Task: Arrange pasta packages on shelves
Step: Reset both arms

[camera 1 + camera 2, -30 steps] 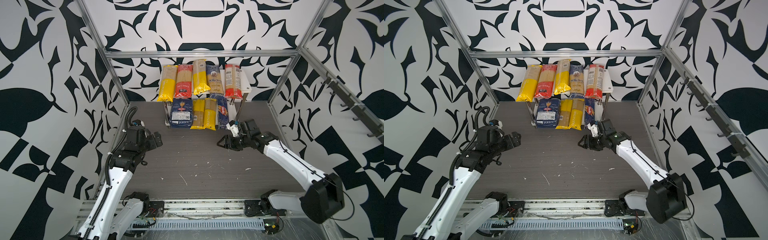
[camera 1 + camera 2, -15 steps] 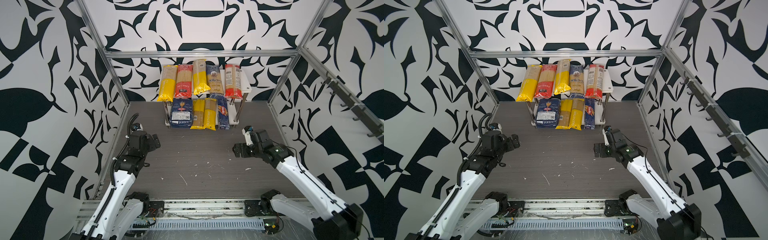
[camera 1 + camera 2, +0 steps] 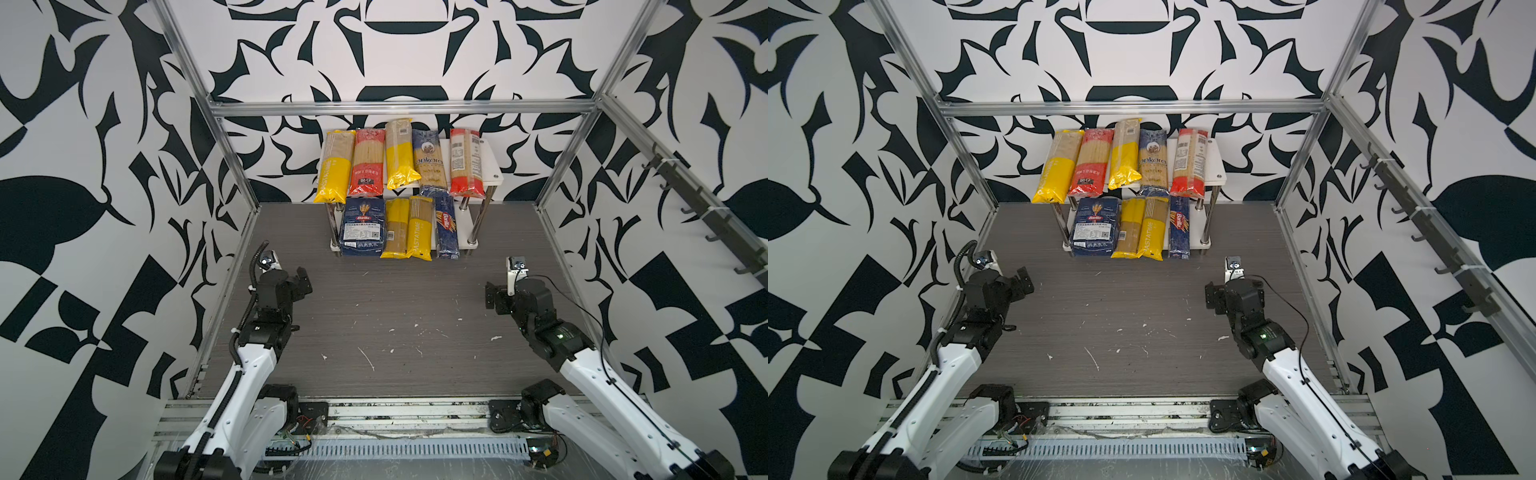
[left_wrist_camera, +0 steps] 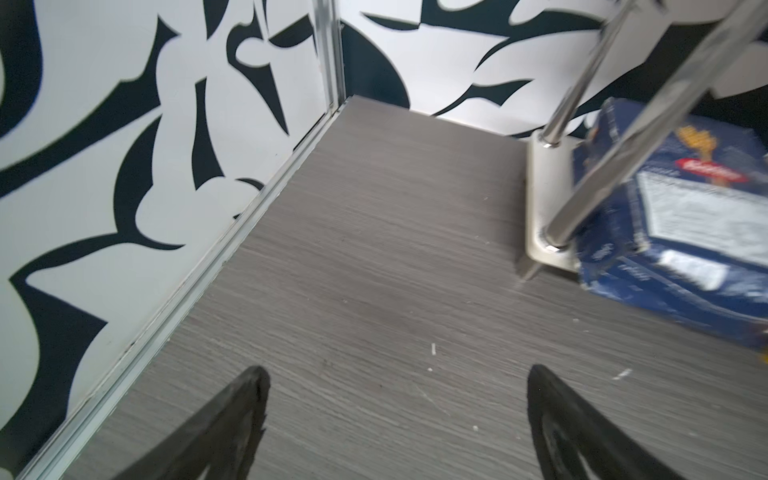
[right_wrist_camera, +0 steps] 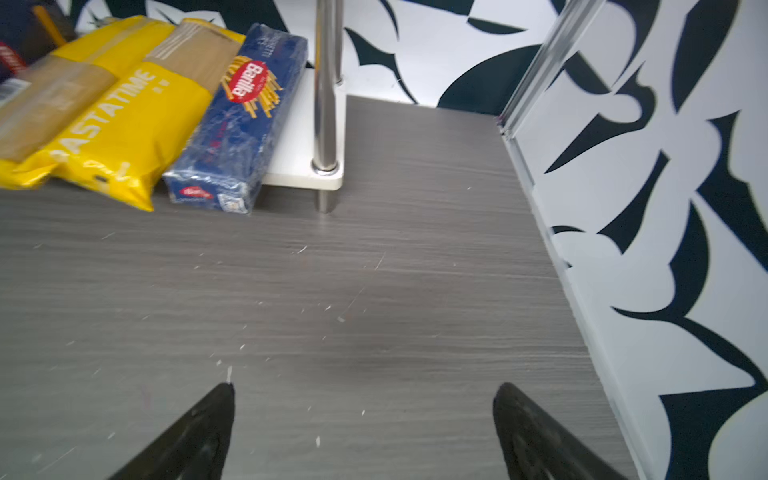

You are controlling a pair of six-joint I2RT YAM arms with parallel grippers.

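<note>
Closest in, both arms sit out at the table's sides. The left gripper (image 4: pixel 397 370) is spread wide with nothing between its fingers, and the right gripper (image 5: pixel 365 386) is likewise released and empty. Each hangs over bare table (image 3: pixel 395 316), well apart from the rack. No pack lies loose on the table, so I judge the arranging done and the step in hand to be parking the arms. To do that well, keep both arms low and out at the sides and do not sweep across the rack's front. The packs stick out past the boards, and a brushed end could drag one off.

The surface is dark grey wood-grain, scuffed and dotted with white flecks (image 3: pixel 368 359). Farther back the shelves (image 3: pixel 492 166) stand near the rear wall. On the lower board lie the wide Barilla pack (image 3: pixel 362 226), two yellow bags (image 3: pixel 419 232) and the slim Barilla box (image 5: pixel 245 120), their near ends overhanging toward the table. On the upper board five bags (image 3: pixel 430 160) lie side by side — yellow, red, yellow, blue, red. Aluminium frame bars (image 3: pixel 399 108) and black-and-white patterned walls (image 3: pixel 104 166) enclose it all.
</note>
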